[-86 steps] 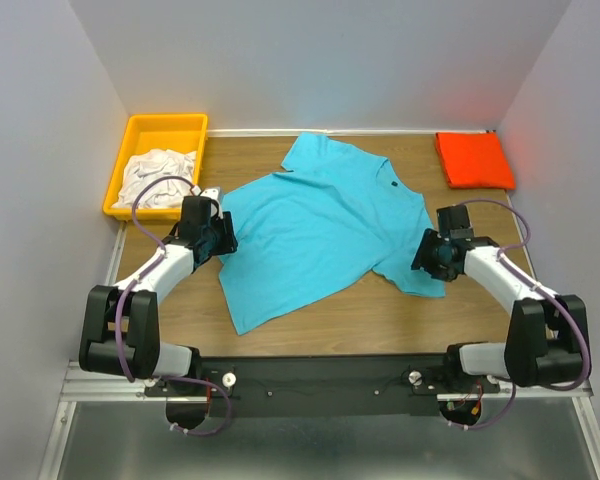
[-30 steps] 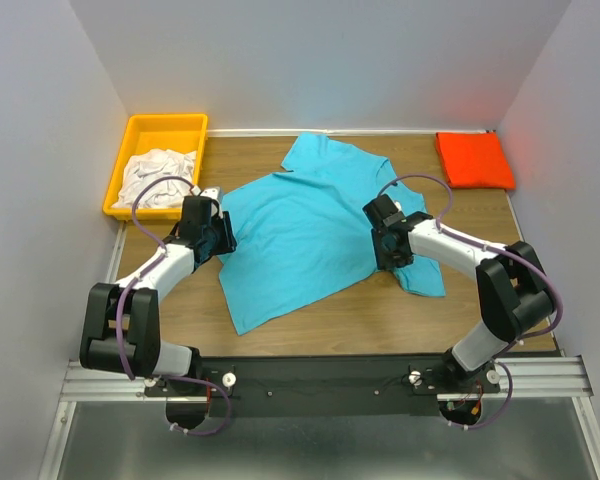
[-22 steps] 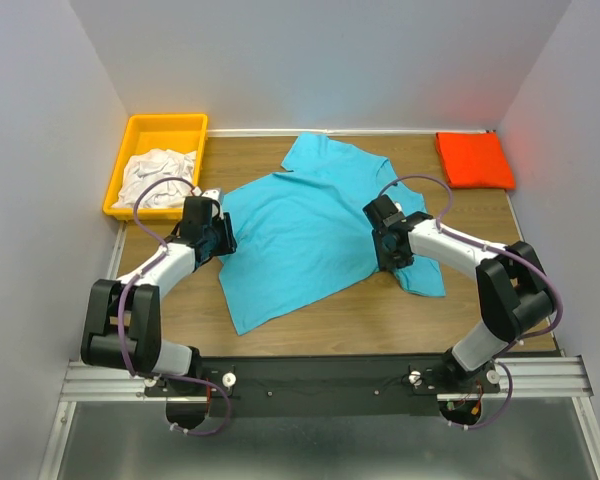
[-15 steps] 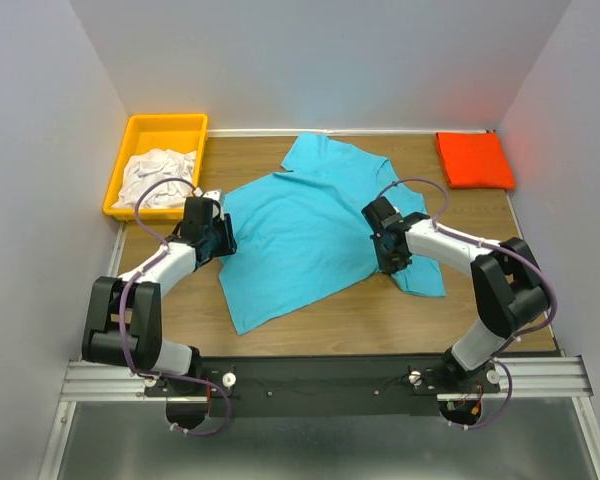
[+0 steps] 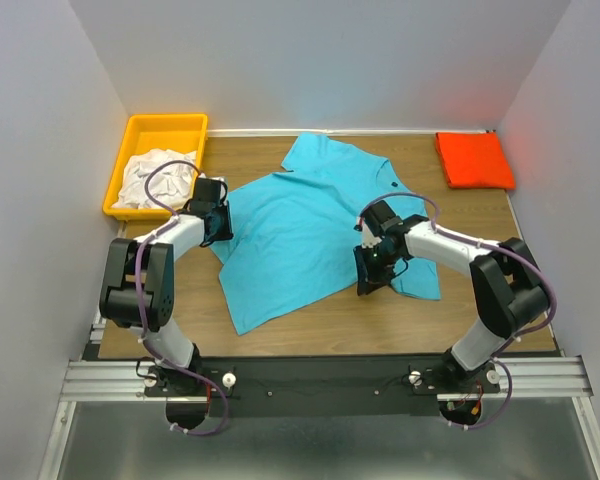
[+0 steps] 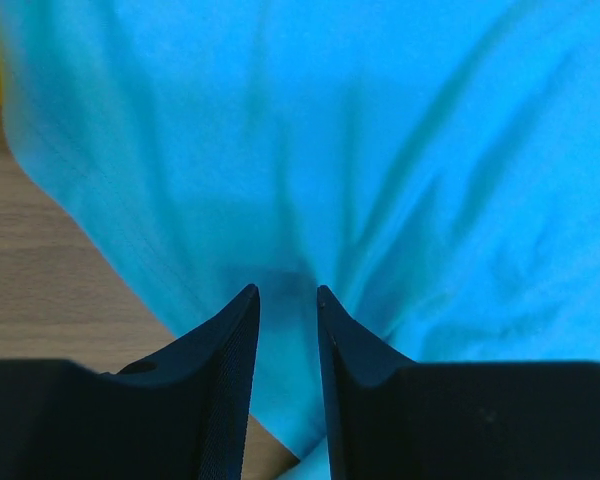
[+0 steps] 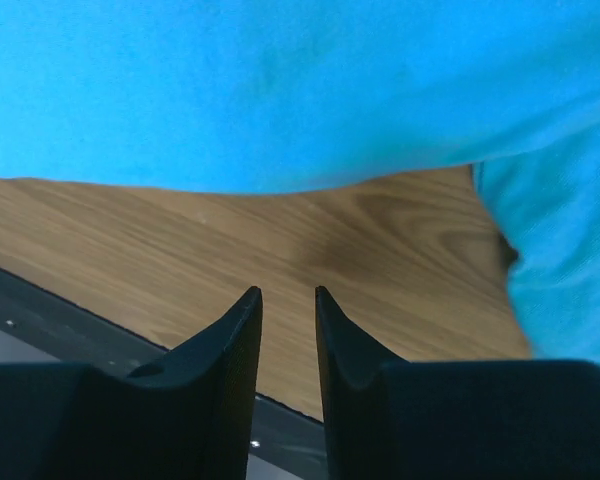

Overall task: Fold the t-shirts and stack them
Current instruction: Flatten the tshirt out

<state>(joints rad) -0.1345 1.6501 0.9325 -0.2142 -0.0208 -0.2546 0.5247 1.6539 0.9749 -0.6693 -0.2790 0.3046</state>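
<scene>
On the left gripper, jaws drawn to a narrow slit, tips low over the turquoise t-shirt, with creases fanning out from just ahead of them; impossible to tell a pinch of cloth from cloth merely lying beneath. On the right gripper, jaws likewise narrowly parted, but with bare wood of the table showing through the gap: released, holding nothing. Poised just off the shirt's side edge, with the cloth edge across the top of the right wrist view and another flap at its right edge.

Outward from there, in the top view: turquoise shirt spread open and askew across the middle of the frame, collar toward the top, hem toward the lower left. Left gripper at its left-hand edge, near a hem corner; right gripper at its lower right, where the side edge meets a sleeve.

Farther out: orange-red t-shirt lying folded flat at upper right; white t-shirts crumpled in the yellow bin at upper left.

Likely light, limp and quick to bunch, with no stiffness to push against. Best pinched at an edge or corner, such as a sleeve seam or hem corner, and lifted by both grippers together to keep the fold straight. Probably some drag on the wood; nothing fragile
</scene>
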